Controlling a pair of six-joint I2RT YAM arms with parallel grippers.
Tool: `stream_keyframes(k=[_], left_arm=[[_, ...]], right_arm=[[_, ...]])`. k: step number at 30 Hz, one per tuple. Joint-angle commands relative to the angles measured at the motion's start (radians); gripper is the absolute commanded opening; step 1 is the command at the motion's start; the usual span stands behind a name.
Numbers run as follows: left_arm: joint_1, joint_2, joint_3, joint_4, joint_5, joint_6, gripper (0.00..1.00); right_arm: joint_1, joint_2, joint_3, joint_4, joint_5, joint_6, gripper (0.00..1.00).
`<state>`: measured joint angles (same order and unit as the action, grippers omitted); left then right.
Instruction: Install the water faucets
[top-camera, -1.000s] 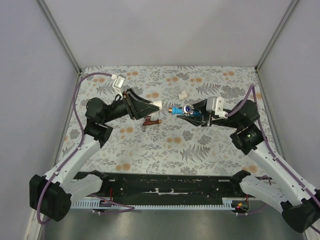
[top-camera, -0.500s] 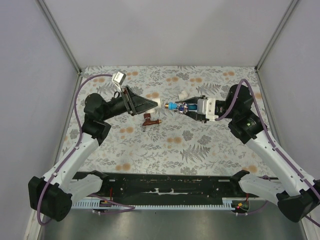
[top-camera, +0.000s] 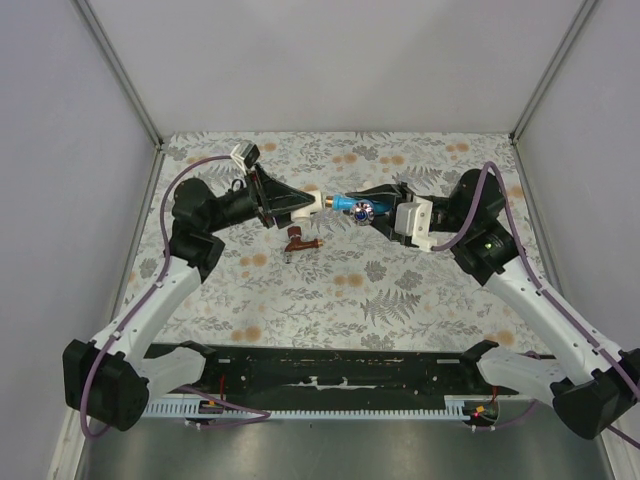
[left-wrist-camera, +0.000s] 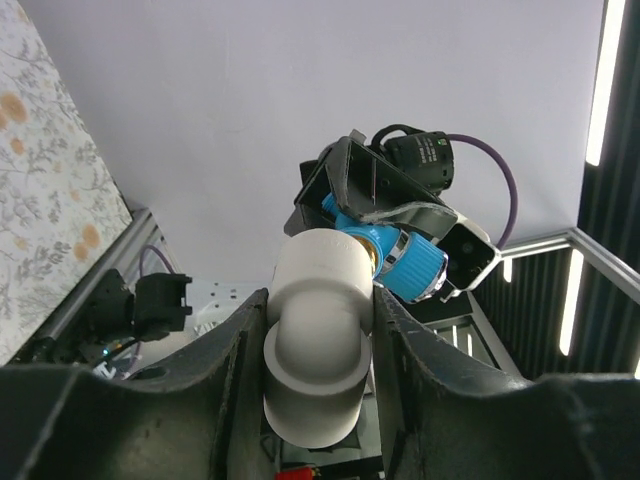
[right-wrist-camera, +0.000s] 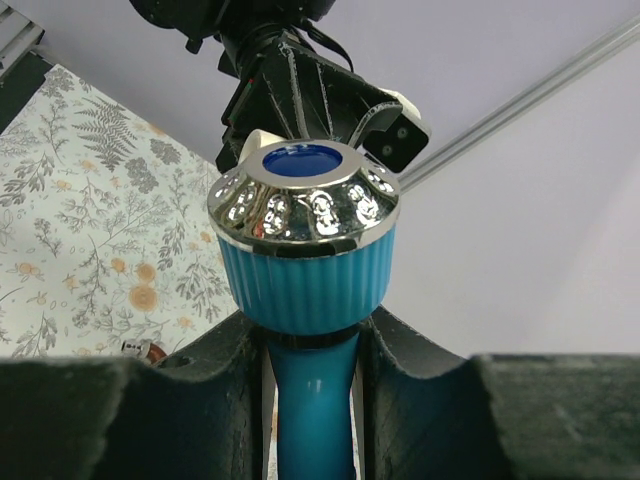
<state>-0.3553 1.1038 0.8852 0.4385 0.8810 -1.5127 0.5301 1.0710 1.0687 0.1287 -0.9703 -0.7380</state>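
Around the workspace stand pale grey walls (top-camera: 330, 60) with metal corner posts, closing in a table spread with a floral cloth (top-camera: 400, 290); a black rail (top-camera: 330, 375) runs along the table's near edge between the two arm bases. From that edge the left arm (top-camera: 165, 290) and the right arm (top-camera: 530, 300) reach up and inward, each trailing a purple cable (top-camera: 160, 190), and their ends meet above the far middle of the cloth. The left gripper (top-camera: 300, 206) is clenched on a white elbow fitting (top-camera: 314, 204), one finger pressed to each flank, with its closed, rounded back turned toward the wrist camera. The right gripper (top-camera: 368, 205) is clamped on the blue faucet (top-camera: 345, 204), pinching the blue stem just under the ribbed knob with its chrome cap. Both pieces are held in the air, end to end: from the left wrist the faucet's brass threaded end (left-wrist-camera: 380, 258) sits right at the far mouth of the elbow, though the elbow's own body (left-wrist-camera: 318, 340) hides the joint, so whether the thread is seated cannot be told. From the right wrist the knob (right-wrist-camera: 305, 260) fills the middle of the view and covers nearly all of the fitting behind it. On the cloth, just on the near side of that meeting point and apart from both grippers, lies the red-brown faucet (top-camera: 300, 241).
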Motion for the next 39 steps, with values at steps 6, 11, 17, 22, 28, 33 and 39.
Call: stream_keyframes(k=[6, 11, 17, 22, 28, 33, 39], left_arm=[[0.004, 0.004, 0.098, 0.085, 0.118, -0.13, 0.02], [0.004, -0.004, 0.116, 0.059, 0.159, -0.126, 0.02], [0.004, -0.018, 0.129, -0.036, 0.165, -0.078, 0.02], [0.003, -0.021, 0.135, -0.063, 0.159, -0.072, 0.02], [0.003, -0.024, 0.158, -0.107, 0.161, -0.049, 0.02], [0.003, -0.033, 0.162, -0.129, 0.161, -0.04, 0.02], [0.001, -0.039, 0.162, -0.136, 0.161, -0.038, 0.02]], right_arm=[[-0.001, 0.01, 0.011, 0.105, -0.105, -0.04, 0.0], [-0.021, 0.018, 0.062, 0.003, -0.172, -0.09, 0.0], [-0.036, 0.01, 0.074, 0.032, -0.194, -0.09, 0.0], [-0.036, 0.026, 0.082, 0.061, -0.211, -0.084, 0.0], [-0.036, 0.044, 0.103, 0.063, -0.228, -0.084, 0.0], [-0.036, 0.063, 0.114, 0.075, -0.235, -0.078, 0.0], [-0.036, 0.073, 0.122, 0.103, -0.237, -0.066, 0.0]])
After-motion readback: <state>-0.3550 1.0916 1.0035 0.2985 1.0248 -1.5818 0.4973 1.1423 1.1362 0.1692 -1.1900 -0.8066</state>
